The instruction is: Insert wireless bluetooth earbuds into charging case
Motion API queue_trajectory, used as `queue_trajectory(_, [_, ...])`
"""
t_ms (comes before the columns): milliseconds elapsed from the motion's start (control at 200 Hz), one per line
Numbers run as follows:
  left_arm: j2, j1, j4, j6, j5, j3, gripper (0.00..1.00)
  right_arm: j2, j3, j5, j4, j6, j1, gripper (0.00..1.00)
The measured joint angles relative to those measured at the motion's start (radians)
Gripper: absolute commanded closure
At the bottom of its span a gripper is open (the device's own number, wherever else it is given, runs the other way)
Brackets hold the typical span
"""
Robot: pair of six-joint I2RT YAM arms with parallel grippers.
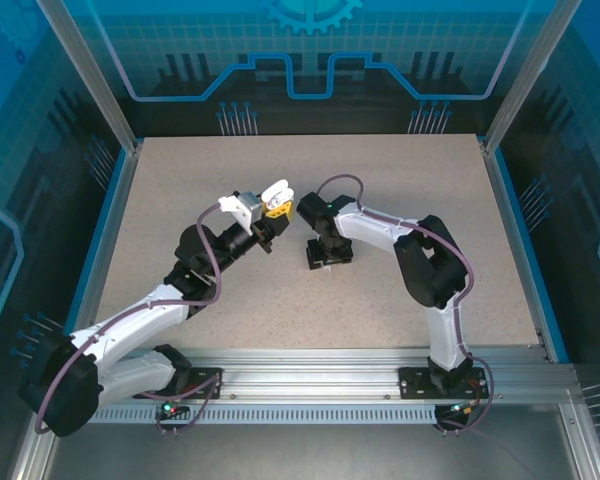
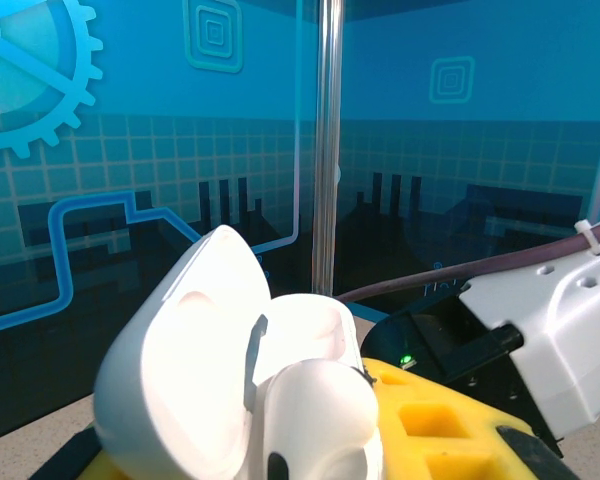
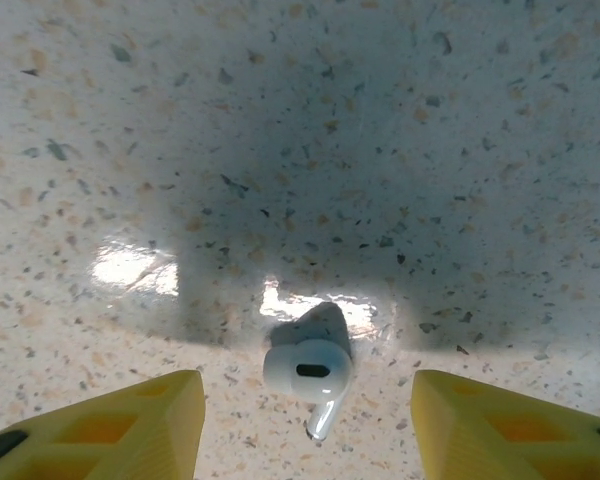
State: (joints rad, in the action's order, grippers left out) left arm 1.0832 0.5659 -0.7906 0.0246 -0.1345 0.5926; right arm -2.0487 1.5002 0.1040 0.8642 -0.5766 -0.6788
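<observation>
Earbud (image 3: pixel 310 372): glossy white, lying on the speckled worktop (image 3: pixel 280 120) at lower centre of the right wrist view, stem pointing to the bottom edge, dark oval vent facing the cam, greyish tip toward the top. Bright glare patch on the worktop just above it and another to its left. Right hand (image 1: pixel 328 256) is released: its yellow fingers (image 3: pixel 130 430) sit at bottom left & bottom right of that frame w/ the bud between them, clear gap each side, no contact. In the top view this hand points straight down at the worktop (image 1: pixel 430 220), just right of frame centre. Charging case (image 2: pixel 230 390): white, lid swung open to the left, filling lower centre-left of the left wrist view; a rounded white form sits at its mouth, can't tell if it's a bud. Left hand (image 1: pixel 276 207) is clenched on the case, yellow finger (image 2: pixel 450 425) hard against its right side. In the top view the case (image 1: pixel 277 190) is held up off the worktop at centre, just upper left of the right hand. Right arm (image 2: pixel 555 330), white link w/ cable, at right edge of the left wrist view.
</observation>
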Motion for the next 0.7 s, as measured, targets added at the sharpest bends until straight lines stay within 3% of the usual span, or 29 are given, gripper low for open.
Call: queue_trajectory(700, [0.000,0.000,-0.001,0.000,0.000,0.000,1.00,-0.040,0.020,0.039,0.000,0.004,0.000,0.60])
